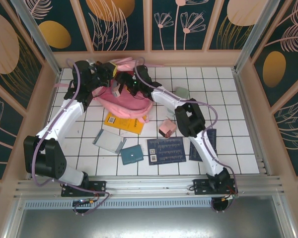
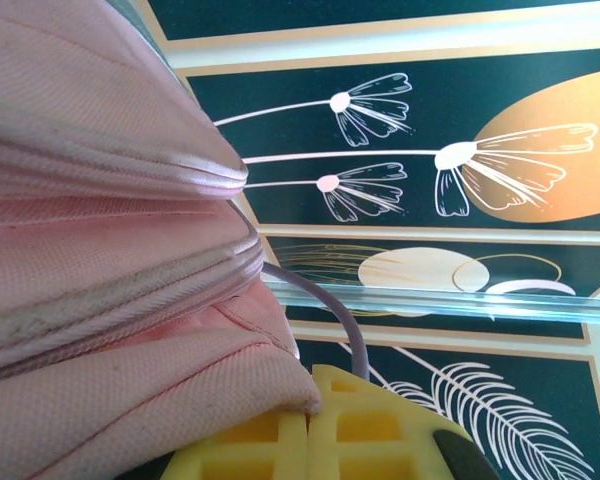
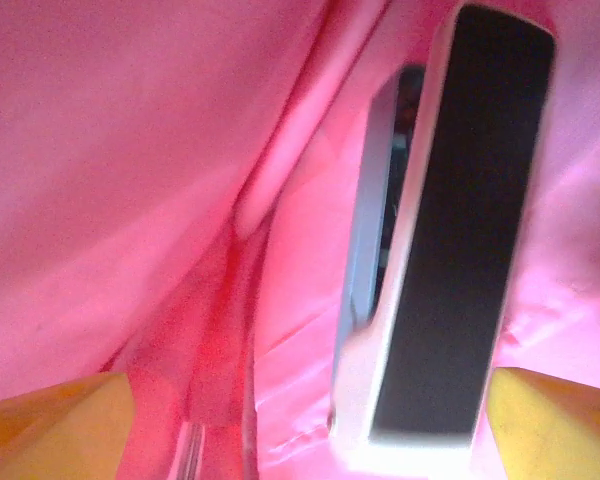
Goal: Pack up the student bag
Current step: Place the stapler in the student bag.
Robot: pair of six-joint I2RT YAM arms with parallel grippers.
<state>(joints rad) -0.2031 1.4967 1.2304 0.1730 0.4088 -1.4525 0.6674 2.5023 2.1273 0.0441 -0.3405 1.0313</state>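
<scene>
The student bag (image 1: 125,105), soft and pink, lies at the back middle of the white tiled table. Both arms reach to its top. My left gripper (image 1: 114,88) is shut on a fold of the bag's pink fabric (image 2: 100,250), which is pinched between the yellow fingers (image 2: 365,430). My right gripper (image 1: 128,87) is inside the bag, with pink lining (image 3: 130,150) all round it. It stands open, its yellow fingertips far apart at the lower corners (image 3: 310,425). A flat dark item with a white edge (image 3: 460,230) stands on end between them, close to the right finger.
In front of the bag lie a yellow book (image 1: 124,122), a clear grey pouch (image 1: 109,141), a teal notebook (image 1: 132,155), a dark blue card (image 1: 166,150) and a small pink box (image 1: 167,129). A pale green item (image 1: 182,92) lies beside the right arm. Patterned walls enclose the table.
</scene>
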